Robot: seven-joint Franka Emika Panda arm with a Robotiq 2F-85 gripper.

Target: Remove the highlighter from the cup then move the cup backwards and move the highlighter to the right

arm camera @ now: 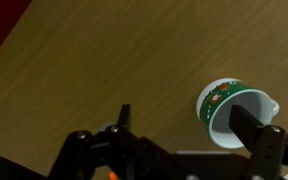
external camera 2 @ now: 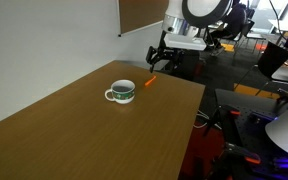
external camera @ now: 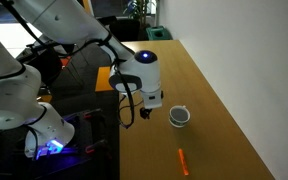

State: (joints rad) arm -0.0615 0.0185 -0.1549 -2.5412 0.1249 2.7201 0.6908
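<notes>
The cup is small and white with a green patterned band, and it stands upright on the wooden table in both exterior views. The orange highlighter lies flat on the table, apart from the cup, in both exterior views. My gripper is open and empty, raised beside the cup near the table's edge. In the wrist view the cup sits by one finger of the gripper, and that finger overlaps its opening. The cup is empty.
The wooden table ends in an edge right by the gripper. Beyond that edge are dark desks, cables and a blue-lit unit. A wall with a pinboard borders the table's other side.
</notes>
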